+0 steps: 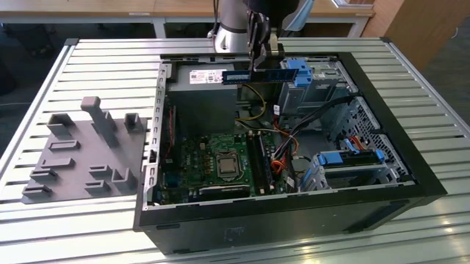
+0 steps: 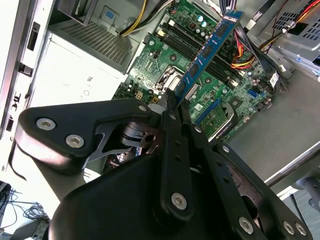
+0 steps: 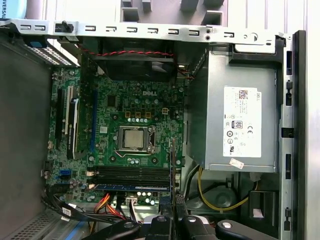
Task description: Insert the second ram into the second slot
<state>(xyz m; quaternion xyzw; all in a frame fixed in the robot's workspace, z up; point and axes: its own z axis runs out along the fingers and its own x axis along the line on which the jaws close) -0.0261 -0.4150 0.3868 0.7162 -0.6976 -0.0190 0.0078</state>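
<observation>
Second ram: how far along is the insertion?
Done: the second ram is lifted, clamped in the gripper. In hand: it hangs level above the open case, near the power supply. Left: seating it; it is not yet in the motherboard's memory slots.

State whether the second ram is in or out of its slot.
Out. The gripper holds the second ram in the air, clear of the motherboard.

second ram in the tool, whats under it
In the second wrist view the second ram, gripped by the tool, hangs over the motherboard and its memory slots. The stick covers part of those slots.
</observation>
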